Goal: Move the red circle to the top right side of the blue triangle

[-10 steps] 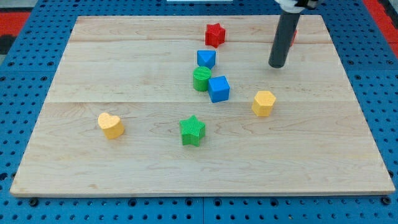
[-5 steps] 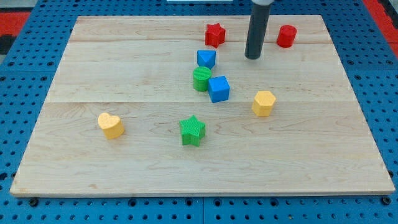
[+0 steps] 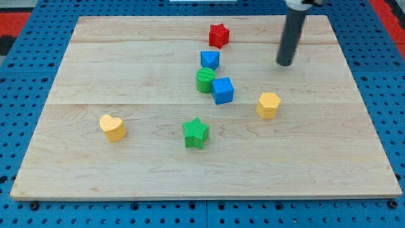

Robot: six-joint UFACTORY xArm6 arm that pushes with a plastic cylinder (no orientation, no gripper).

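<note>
My tip [image 3: 285, 64] rests on the table [image 3: 126, 69] in its upper right part, at the lower end of a dark rod that rises out of the view's top. There are no jaws on this arm, only the rod, so nothing is spread or pinched.

The red circle is hidden: the rod stands in front of the place near the view's top right, and I cannot tell how much of the block lies behind it. The blue triangle [image 3: 210, 59] sits well apart from my tip, at about 9 o'clock from it. The red star [image 3: 218, 35] lies at about 1 o'clock from the triangle, near the table's far edge.

Just below the triangle stands the green cylinder [image 3: 204, 80], and the blue cube [image 3: 222, 90] is touching it at about 4 o'clock. The yellow hexagon [image 3: 268, 104] lies at about 7 o'clock from my tip. The green star [image 3: 195, 133] sits toward the view's bottom, and the yellow heart [image 3: 112, 126] is far off at its 9 o'clock.
</note>
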